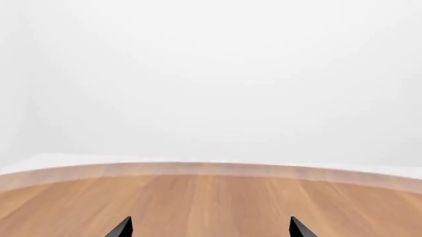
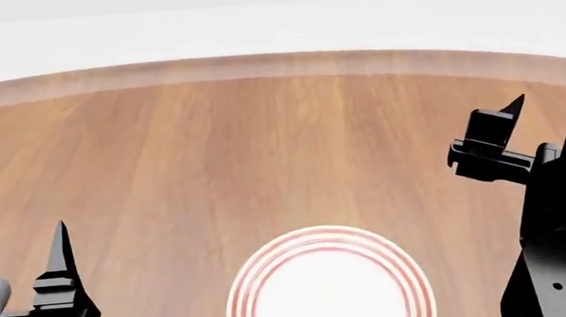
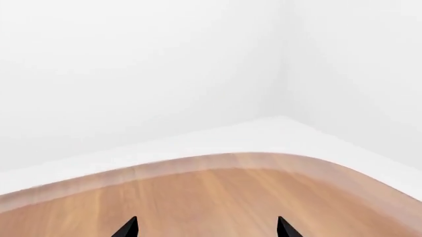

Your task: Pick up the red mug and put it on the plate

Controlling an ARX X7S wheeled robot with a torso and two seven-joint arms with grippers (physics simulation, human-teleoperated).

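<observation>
Wooden round table point(image 2: 262, 145) holds only the round white plate with red rings point(image 2: 328, 290), near you at centre. No red mug shows in any view, so nothing is done. Your left gripper point(image 1: 209, 228) and right gripper point(image 3: 205, 228) gape, holding nothing.

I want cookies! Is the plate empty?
Empty where visible: the plate shows bare white inside its red rings; its near edge is cut off.
</observation>
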